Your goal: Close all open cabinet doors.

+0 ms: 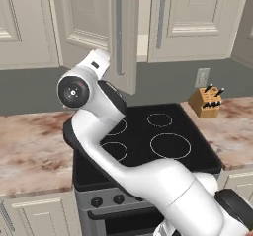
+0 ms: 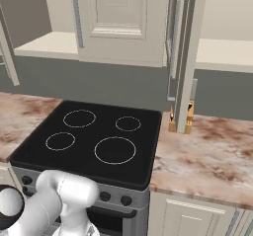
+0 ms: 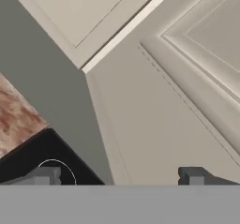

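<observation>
An open cabinet door (image 1: pixel 91 30) hangs out over the stove's left back corner, its long grey handle (image 1: pixel 119 32) near its right edge. My hand (image 1: pixel 97 63) is raised close to that door's lower panelled face. In the hand view the same door (image 3: pixel 168 106) is right ahead, and my gripper (image 3: pixel 117 176) stands open with nothing between its fingertips (image 3: pixel 44 175). A second open door (image 2: pixel 187 47) is seen edge-on at the stove's right. Between them a door (image 2: pixel 116 18) faces the room; whether it is fully shut I cannot tell. A further door edge (image 2: pixel 6 57) shows at far left.
The black stove top (image 1: pixel 148 136) lies below the arm, with marbled counters (image 1: pixel 29 146) on both sides. A wooden knife block (image 1: pixel 206 101) stands on the right counter under a wall outlet (image 1: pixel 201 76). Stove knobs (image 2: pixel 105 196) and base cabinets line the front.
</observation>
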Motion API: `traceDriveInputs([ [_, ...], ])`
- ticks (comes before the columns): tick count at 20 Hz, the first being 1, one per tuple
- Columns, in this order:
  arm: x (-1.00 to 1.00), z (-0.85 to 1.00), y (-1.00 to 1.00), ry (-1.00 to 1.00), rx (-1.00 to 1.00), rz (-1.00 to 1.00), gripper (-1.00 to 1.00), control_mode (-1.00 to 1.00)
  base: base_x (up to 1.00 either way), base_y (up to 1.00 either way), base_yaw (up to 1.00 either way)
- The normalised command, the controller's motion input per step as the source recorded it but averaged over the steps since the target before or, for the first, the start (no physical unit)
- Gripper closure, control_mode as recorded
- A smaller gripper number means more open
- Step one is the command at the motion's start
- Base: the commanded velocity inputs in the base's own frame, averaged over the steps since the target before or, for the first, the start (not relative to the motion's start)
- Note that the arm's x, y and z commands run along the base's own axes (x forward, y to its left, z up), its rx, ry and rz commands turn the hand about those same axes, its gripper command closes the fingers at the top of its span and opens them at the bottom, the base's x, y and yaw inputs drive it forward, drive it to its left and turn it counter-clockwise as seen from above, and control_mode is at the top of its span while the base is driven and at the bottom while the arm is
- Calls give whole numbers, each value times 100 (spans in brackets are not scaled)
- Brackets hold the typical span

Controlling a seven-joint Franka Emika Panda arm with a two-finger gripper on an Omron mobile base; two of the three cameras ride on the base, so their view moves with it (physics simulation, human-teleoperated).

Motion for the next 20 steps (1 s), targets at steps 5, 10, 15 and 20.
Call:
traceDriveInputs([
  [5, 82, 0, 1, 0, -6, 0, -100, -100, 0, 0, 0],
  [10, 87, 0, 0, 3, -2, 0, -100, -100, 0, 0, 0],
  [15, 80, 0, -2, 4, -1, 0, -100, -100, 0, 0, 0],
  [20, 70, 0, -11, 5, 0, 0, -100, -100, 0, 0, 0],
])
